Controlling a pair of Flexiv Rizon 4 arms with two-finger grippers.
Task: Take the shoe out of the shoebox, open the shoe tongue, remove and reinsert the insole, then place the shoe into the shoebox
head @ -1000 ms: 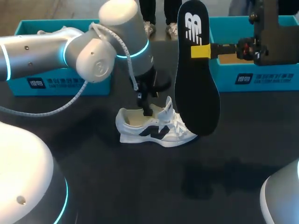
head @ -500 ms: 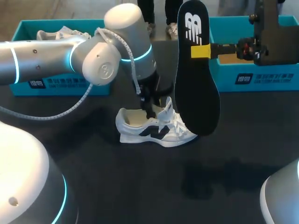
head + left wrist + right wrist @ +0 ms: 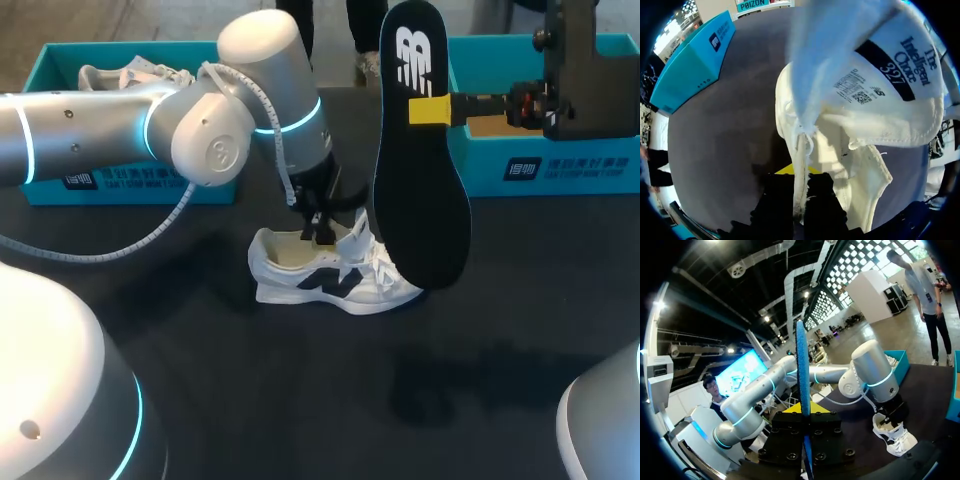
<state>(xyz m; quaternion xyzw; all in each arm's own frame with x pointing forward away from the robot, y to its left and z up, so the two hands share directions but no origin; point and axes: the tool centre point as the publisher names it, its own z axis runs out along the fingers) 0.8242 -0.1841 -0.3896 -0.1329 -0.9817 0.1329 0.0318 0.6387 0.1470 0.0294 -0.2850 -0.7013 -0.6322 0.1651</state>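
The white shoe point(image 3: 330, 280) lies on its sole in the middle of the dark tabletop point(image 3: 300, 400), toe towards my right, well apart from the teal shoebox point(image 3: 560, 165) at the far right and from a second teal box point(image 3: 130, 180) at the far left. My left claw point(image 3: 318, 228) comes down at the shoe's opening, and its wrist view shows both fingers pinched on a thin white edge of the upper, with the tongue point(image 3: 890, 75) folded up and away so the inside lies open. My right claw point(image 3: 432, 110) is clamped on the black insole point(image 3: 420, 200), which hangs upright above the shoe's toe, gripped across its faces in its upper half. The insole looks thin, light and bendy, so I judge it will flex and buckle if pushed from that grip; a hold nearer the heel end, feeding the toe end in first, should steer it better. The shoe seems soft and light, likely to skid or tip on the smooth tabletop, so the firmer heel collar is the better place to steady it
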